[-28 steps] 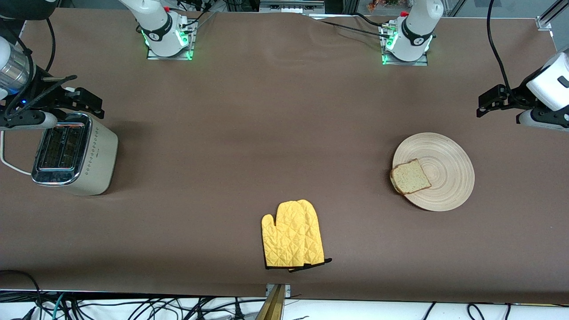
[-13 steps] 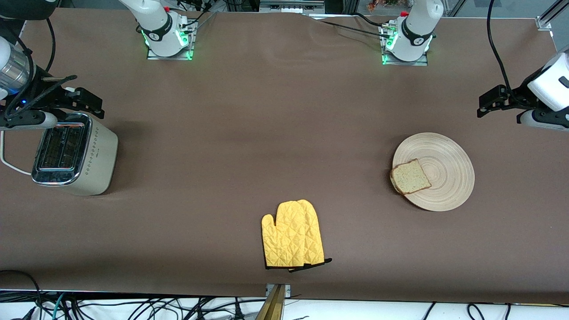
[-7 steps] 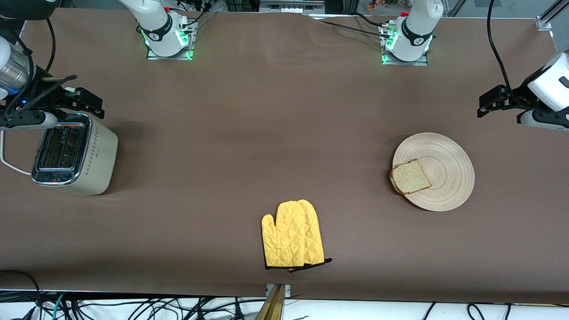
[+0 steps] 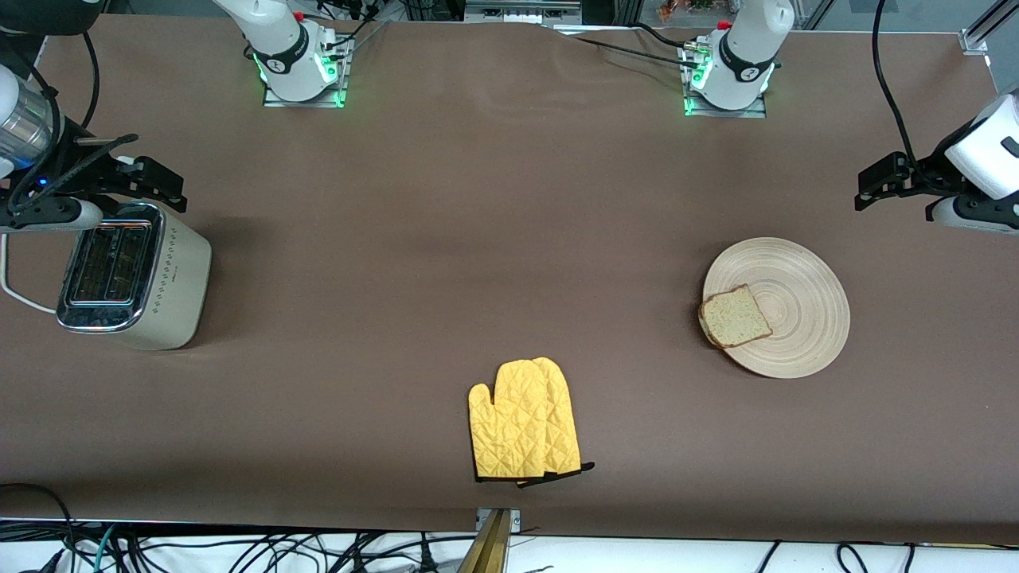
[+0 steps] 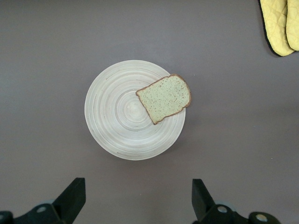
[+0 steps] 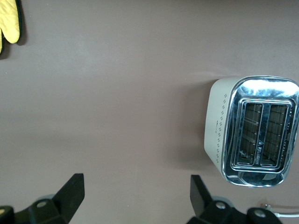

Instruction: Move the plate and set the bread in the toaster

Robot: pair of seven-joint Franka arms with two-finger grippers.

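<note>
The pale wooden plate (image 4: 800,298) lies on the brown table toward the left arm's end. The bread (image 4: 735,317) lies flat on its rim, on the side toward the right arm's end. Both show in the left wrist view: the plate (image 5: 117,123) and the bread (image 5: 164,98). My left gripper (image 4: 872,187) is open and empty, in the air beside the plate; its wrist view (image 5: 138,203) shows bare table between the fingers. The cream and chrome toaster (image 4: 135,274) stands at the right arm's end, slots empty (image 6: 252,130). My right gripper (image 4: 163,189) is open and empty over the toaster's end.
A yellow quilted oven mitt (image 4: 524,420) lies mid-table near the front edge; it also shows in the left wrist view (image 5: 280,23) and the right wrist view (image 6: 9,21). The toaster's white cord (image 4: 17,296) runs off the table's end.
</note>
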